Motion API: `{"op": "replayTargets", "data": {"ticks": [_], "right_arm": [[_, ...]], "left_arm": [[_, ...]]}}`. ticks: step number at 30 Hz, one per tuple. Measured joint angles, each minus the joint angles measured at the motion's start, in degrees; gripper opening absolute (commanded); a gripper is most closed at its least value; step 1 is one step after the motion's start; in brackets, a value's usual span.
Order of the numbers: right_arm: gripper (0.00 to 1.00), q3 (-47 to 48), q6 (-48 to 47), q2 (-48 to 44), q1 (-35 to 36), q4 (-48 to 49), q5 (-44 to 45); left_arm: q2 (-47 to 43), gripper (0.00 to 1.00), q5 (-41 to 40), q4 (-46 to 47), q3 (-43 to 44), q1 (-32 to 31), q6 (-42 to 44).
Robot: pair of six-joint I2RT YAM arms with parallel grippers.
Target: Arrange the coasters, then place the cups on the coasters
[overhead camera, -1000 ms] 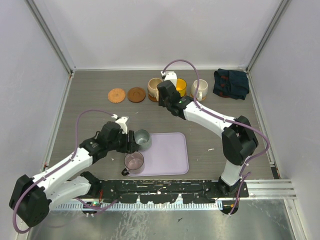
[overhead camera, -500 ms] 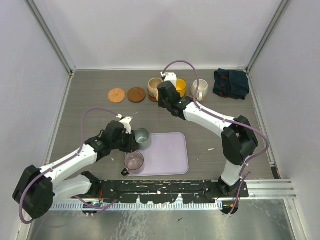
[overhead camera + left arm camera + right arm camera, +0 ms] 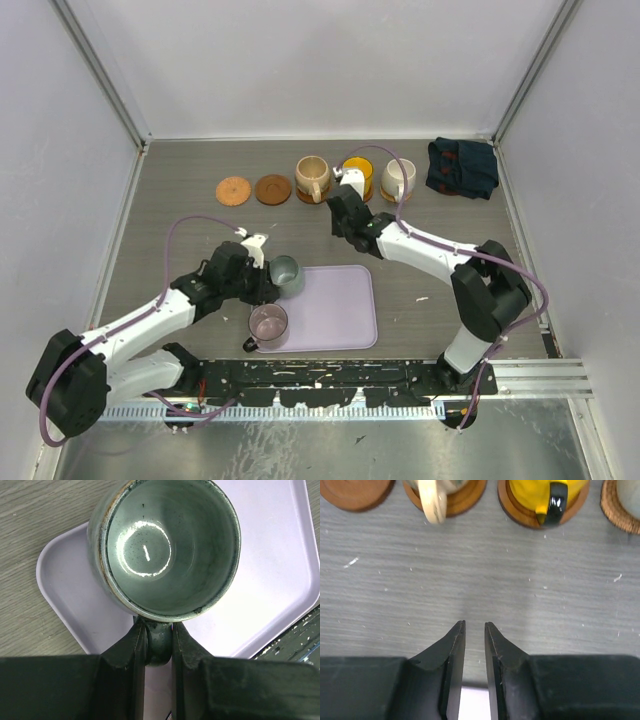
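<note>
While left claw [image 3: 159,632] clenches only the handle of the grey-green glazed mug [image 3: 170,550] at the lavender rectangular tray's [image 3: 280,580] far-left corner | risk: mug pivots, slips on lift | right claw [image 3: 475,630] empty, slightly parted

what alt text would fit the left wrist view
The left gripper clamps the handle of an empty grey-green cup, seen from straight above. The cup is over a corner of a lavender tray on a grey wood-grain table.
</note>
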Motion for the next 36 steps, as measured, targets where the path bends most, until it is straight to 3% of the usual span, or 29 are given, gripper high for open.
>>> {"op": "replayTargets", "data": {"ticks": [8,22,36], "right_arm": [[0.18,-7.0,1.1,-3.0,0.0,2.3,-0.9],[0.09,-8.5,1.4,0.6,0.0,5.8,-4.8],[0.05,-9.7,1.6,3.2,0.0,5.8,-5.6]], "left_arm": [[-1.6,0.00,-2.2,-0.5,0.3,0.0,2.0],[-1.4,0.00,-9.1,1.2,3.9,0.0,5.0],[6.5,0.00,-17.7,4.3,11.6,0.2,9.0]]}}
